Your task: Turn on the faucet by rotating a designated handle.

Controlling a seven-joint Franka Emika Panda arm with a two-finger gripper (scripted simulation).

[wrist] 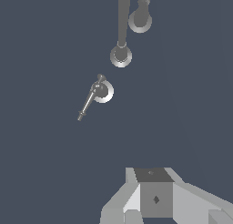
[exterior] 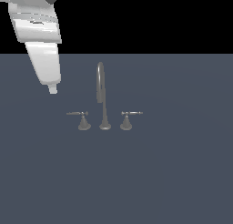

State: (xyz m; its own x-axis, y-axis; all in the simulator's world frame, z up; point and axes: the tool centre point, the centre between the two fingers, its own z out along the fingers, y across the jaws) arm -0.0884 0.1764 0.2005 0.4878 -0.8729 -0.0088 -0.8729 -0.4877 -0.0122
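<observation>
The faucet [exterior: 104, 100] stands mid-table [exterior: 173, 173]; its handle [exterior: 77, 114] points toward the exterior view's left. The hand [exterior: 53, 89] hangs above, apart, holding nothing; its opening cannot be told.

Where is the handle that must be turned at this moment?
In the exterior view, the handle stands on the spout's left side, its lever pointing outward, with the gripper above it and apart.

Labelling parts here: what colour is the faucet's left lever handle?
Dull grey metal, like the whole faucet. The handle shows best in the wrist view.
</observation>
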